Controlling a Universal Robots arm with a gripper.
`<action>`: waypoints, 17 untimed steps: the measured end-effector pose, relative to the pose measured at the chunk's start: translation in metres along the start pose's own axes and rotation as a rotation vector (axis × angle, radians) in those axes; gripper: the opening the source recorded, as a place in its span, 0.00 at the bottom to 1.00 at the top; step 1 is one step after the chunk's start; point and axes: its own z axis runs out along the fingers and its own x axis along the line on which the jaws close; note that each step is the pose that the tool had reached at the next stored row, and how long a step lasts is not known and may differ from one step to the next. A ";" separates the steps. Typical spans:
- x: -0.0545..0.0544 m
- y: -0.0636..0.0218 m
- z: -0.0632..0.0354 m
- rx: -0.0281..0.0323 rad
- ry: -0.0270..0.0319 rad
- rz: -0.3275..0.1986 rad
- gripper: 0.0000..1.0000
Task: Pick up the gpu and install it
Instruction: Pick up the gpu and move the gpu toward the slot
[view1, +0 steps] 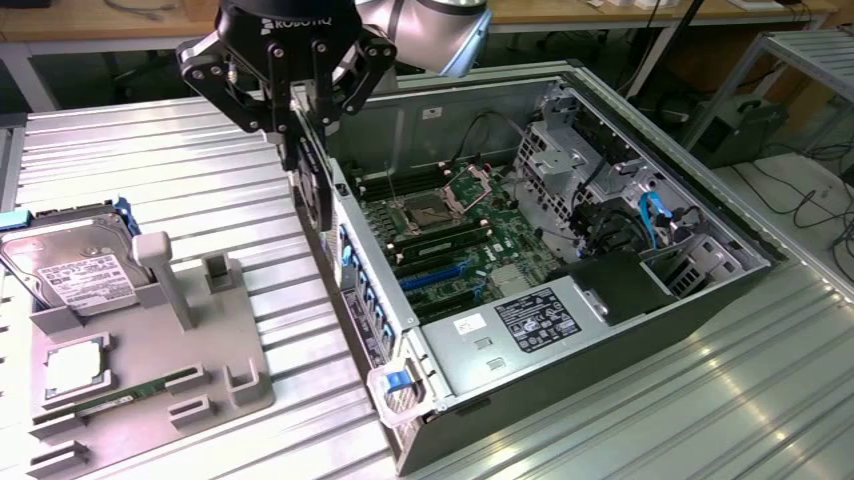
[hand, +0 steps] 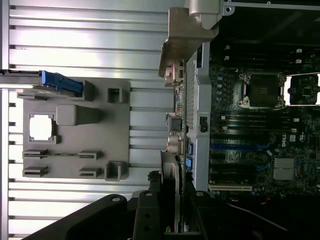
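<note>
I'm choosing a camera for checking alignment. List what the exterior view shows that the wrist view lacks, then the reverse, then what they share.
Exterior view adds: a side-on look at the hand closed on the gpu, plus the power supply and blue cables. Wrist view adds: the gpu's silver bracket seen end-on. Shared: the CPU socket, gray fixture and hard drive.

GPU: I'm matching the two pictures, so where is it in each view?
Exterior view: the gpu hangs edge-on under the gripper, beside the computer case's wall on the exterior view's left.
Wrist view: gpu edge-on between the grey fixture and the case.
Shared landmark: the CPU socket.
</note>
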 end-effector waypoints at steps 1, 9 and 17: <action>0.000 0.0000 0.0000 0.0001 0.0000 0.000 0.27; -0.005 -0.0001 0.0001 0.0001 0.0001 0.000 0.27; -0.009 -0.0003 0.0002 0.0000 0.0000 0.000 0.27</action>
